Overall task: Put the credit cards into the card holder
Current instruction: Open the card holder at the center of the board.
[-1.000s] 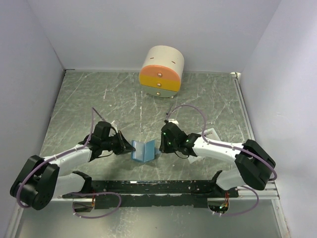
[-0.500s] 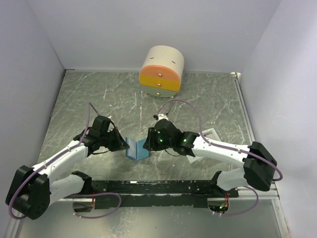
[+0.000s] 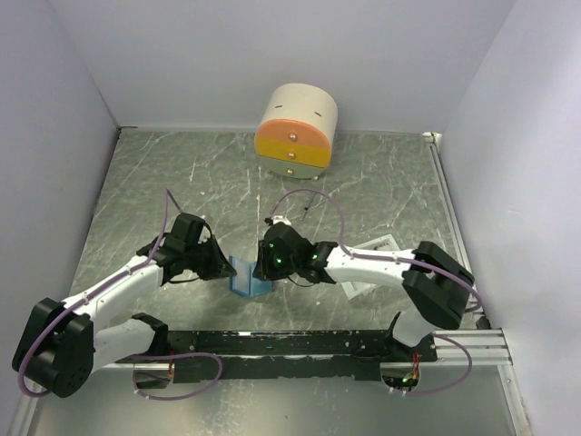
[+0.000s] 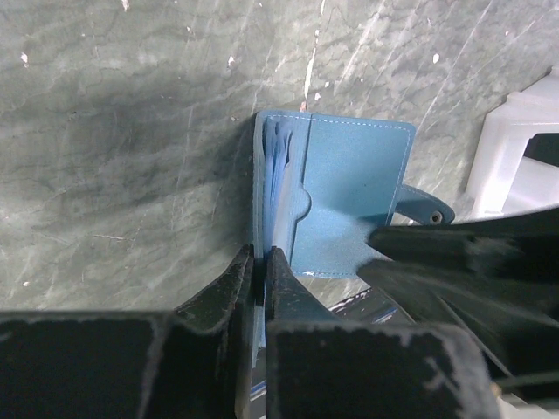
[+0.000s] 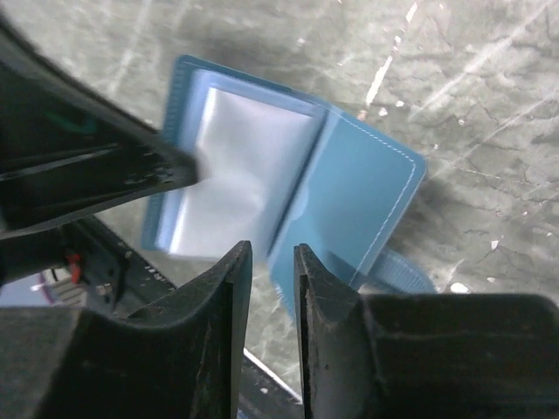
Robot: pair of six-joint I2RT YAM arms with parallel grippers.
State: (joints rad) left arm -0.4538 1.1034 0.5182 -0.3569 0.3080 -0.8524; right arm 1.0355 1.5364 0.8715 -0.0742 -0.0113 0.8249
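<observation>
Blue card holder [image 3: 247, 275], open, on the grey marbled table [image 3: 182, 182] between the two grippers, near the arm bases. Left gripper [image 4: 259, 262] clenched on its left cover's edge; right gripper [image 5: 266, 262], jaws narrowly parted, poised at the right cover, grip not discernible

Drawer box [image 3: 296, 132] well behind card holder [image 3: 245, 276]

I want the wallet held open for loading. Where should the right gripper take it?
Probably the wallet by its free flap's bare edge, approached from the side opposite the left gripper, which pinches the other cover. That flap is thin and stands free, so jaws can straddle it.
</observation>
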